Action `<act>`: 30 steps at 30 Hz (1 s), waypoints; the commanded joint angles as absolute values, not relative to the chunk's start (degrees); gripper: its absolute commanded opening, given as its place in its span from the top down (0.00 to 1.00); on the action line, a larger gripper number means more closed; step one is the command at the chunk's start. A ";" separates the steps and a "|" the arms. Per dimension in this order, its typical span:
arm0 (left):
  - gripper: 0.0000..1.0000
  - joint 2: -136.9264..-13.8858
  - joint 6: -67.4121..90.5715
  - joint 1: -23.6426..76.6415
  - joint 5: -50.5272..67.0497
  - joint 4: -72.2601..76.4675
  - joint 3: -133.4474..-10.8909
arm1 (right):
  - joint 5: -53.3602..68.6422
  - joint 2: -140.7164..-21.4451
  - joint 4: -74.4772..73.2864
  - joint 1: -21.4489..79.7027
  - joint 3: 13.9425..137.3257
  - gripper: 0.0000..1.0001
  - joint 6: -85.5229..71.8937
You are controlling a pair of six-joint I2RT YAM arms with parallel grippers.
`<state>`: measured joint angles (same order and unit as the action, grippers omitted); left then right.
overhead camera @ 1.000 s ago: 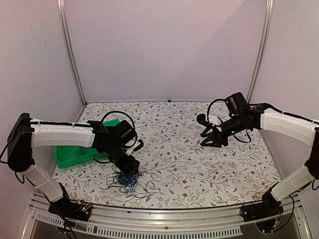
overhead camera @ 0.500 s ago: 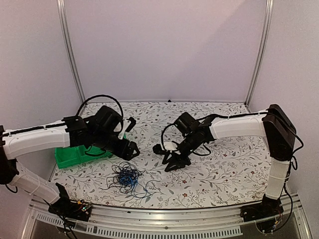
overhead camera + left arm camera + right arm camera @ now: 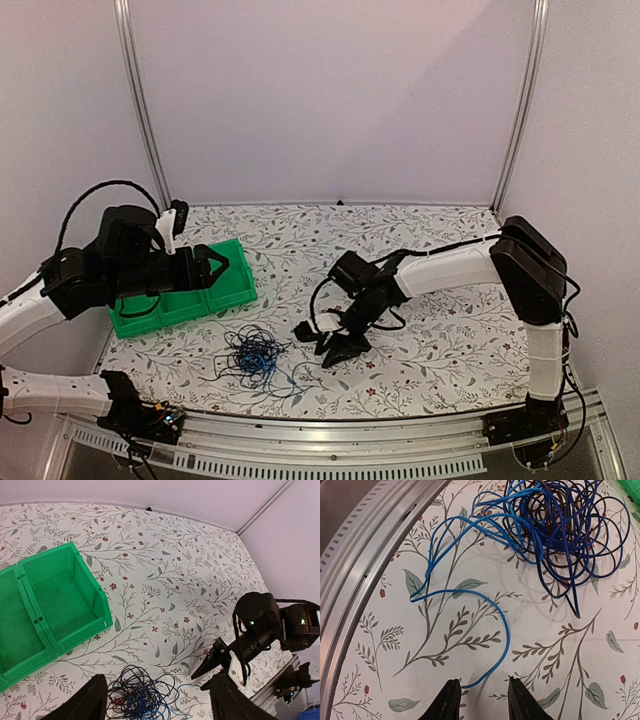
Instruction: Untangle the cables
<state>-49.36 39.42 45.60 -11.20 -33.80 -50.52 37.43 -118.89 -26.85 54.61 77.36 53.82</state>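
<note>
Cables (image 3: 255, 357): one loopy tangle of blue and dark strands. It lies on the table (image 3: 450, 340) left of centre, close to the near edge, just on the near side of the green bin (image 3: 180, 312) and apart from it. One blue strand (image 3: 506, 630) trails loose toward the near right.

Right fingers (image 3: 322, 342): low over the table, just right of the tangle, partly spread, nothing pinched. The blue strand's free end lies at one fingertip; cannot tell if it touches.

Left fingers (image 3: 220, 266): high over the bin's right end, spread wide, empty.
</note>
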 commanded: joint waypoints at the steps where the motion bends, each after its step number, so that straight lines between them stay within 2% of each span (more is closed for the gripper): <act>1: 0.28 -48.74 40.86 44.94 -12.82 -38.01 -52.34 | 37.25 -121.41 -24.18 55.64 79.15 0.65 55.58; 5: 0.28 -49.32 38.99 44.88 -12.82 -38.67 -53.70 | 35.73 -122.91 -23.99 56.51 80.08 0.77 55.31; 8: 0.29 -50.19 36.23 44.83 -12.49 -38.39 -54.37 | 35.22 -122.63 -23.50 56.51 80.20 0.92 54.00; 10: 0.34 -51.24 32.60 44.80 -10.77 -37.07 -54.45 | 34.71 -121.66 -23.49 56.52 80.37 1.00 52.86; 14: 0.34 -55.45 24.49 44.92 -5.24 -32.70 -55.87 | 34.45 -115.45 -26.28 55.38 81.86 1.00 50.17; 19: 0.31 -58.76 15.69 45.02 5.51 -21.21 -55.42 | 36.03 -107.77 -35.67 50.40 90.82 1.00 47.19; 24: 0.27 -62.38 14.11 45.05 14.20 -9.34 -54.01 | 33.43 -101.28 -41.03 46.83 98.41 1.00 47.16; 30: 0.26 -72.50 15.40 45.15 22.59 -2.92 -57.99 | 27.34 -96.87 -41.49 45.70 103.83 1.00 49.30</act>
